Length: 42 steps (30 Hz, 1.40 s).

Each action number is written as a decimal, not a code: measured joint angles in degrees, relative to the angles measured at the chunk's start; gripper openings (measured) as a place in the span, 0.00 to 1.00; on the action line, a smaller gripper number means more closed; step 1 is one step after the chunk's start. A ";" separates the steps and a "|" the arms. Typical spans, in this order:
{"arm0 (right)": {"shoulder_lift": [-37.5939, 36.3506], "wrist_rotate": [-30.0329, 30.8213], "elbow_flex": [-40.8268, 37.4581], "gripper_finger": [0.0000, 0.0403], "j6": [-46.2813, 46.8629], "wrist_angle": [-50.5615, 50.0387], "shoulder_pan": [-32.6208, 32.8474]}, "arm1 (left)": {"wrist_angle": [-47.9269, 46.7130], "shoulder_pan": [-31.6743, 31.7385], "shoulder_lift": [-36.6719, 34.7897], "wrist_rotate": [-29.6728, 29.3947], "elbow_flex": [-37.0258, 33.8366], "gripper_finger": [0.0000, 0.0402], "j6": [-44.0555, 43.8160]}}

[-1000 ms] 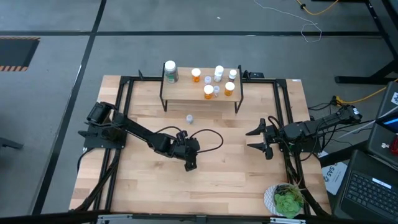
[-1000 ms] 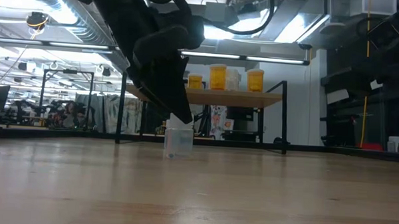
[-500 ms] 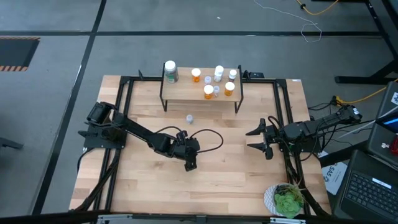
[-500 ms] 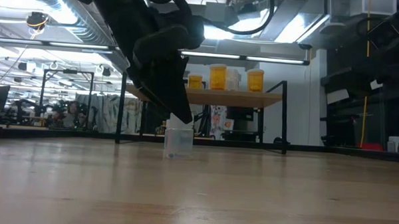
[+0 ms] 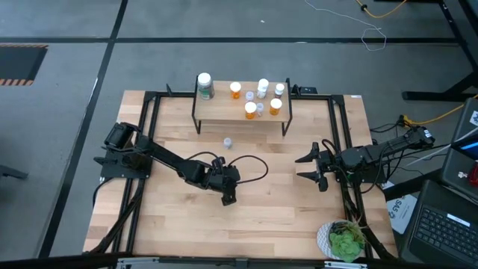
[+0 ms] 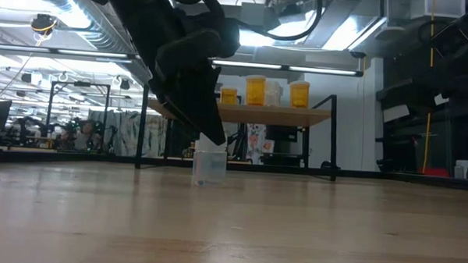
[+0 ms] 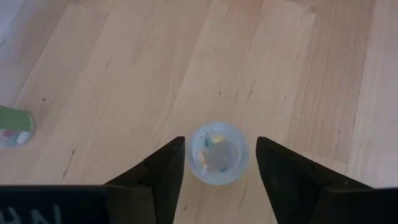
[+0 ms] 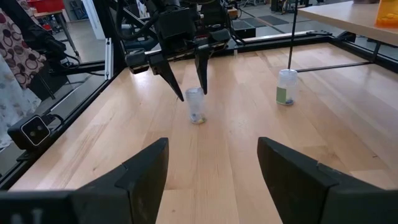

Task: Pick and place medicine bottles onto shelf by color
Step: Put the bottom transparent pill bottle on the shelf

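Note:
A tiny clear bottle (image 7: 217, 158) stands upright on its base on the tabletop. My left gripper (image 7: 220, 142) is open and points down over it, one finger on either side of the bottle with a small gap to each; it also shows in the high view (image 5: 228, 197). A second small bottle (image 5: 227, 142) stands on the table in front of the shelf (image 5: 224, 113). On the shelf stand orange bottles (image 5: 250, 110), white ones (image 5: 263, 86) and a larger white-capped one (image 5: 204, 85). My right gripper (image 5: 303, 167) is open and empty at the table's right.
A green plant in a white pot (image 5: 345, 240) stands at the near right corner. Black frame rails (image 5: 337, 127) run along the table's sides. A laptop (image 5: 444, 224) sits off the right edge. Bare wood lies between the two grippers.

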 joint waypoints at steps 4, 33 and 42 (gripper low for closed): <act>-0.01 -0.02 0.00 0.62 0.01 0.00 0.00 | 0.00 -0.13 0.00 -0.01 0.00 0.48 0.00; -0.01 0.04 0.00 0.62 0.03 -0.07 0.00 | 0.02 -0.13 0.00 0.16 0.00 0.48 -0.44; 0.00 0.02 0.00 0.62 0.25 -0.07 0.00 | 0.02 -0.14 0.00 1.53 0.00 0.48 -1.95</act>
